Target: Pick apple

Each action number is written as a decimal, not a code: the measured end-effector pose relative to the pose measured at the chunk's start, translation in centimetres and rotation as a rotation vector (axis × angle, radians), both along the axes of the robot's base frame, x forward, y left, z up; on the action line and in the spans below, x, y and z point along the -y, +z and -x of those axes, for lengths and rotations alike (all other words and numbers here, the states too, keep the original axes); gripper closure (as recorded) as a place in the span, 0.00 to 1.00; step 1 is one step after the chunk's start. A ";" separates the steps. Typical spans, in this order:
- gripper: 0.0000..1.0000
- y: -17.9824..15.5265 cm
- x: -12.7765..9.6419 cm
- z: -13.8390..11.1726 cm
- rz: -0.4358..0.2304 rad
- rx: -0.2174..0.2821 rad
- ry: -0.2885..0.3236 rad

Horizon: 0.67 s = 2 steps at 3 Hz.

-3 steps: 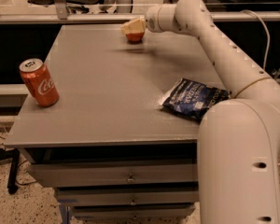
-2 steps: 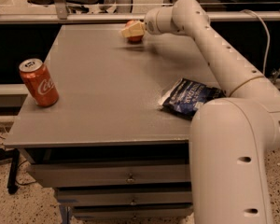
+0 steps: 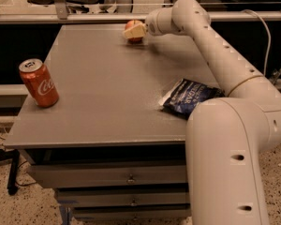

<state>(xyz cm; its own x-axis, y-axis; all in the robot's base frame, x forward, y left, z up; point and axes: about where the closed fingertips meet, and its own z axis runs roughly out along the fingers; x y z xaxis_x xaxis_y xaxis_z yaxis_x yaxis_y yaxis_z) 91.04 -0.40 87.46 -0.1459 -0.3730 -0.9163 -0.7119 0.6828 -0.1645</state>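
Apple still on the table, claw closing

We see the claw (image 3: 132, 33) closing on the apple (image 3: 136, 25), the claw slightly lower than a second ago (the Coca-Cola can (image 3: 38, 83), well to its left, is unmoved); we judge the lift not yet begun.

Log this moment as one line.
gripper: at apple, far edge of table | apple: on table | soda can: front left | bag: right edge
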 end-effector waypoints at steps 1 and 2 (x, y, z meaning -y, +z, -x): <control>0.40 0.3 0.2 0.6 0.003 0.005 0.012; 0.64 0.6 0.3 1.4 0.001 0.004 0.028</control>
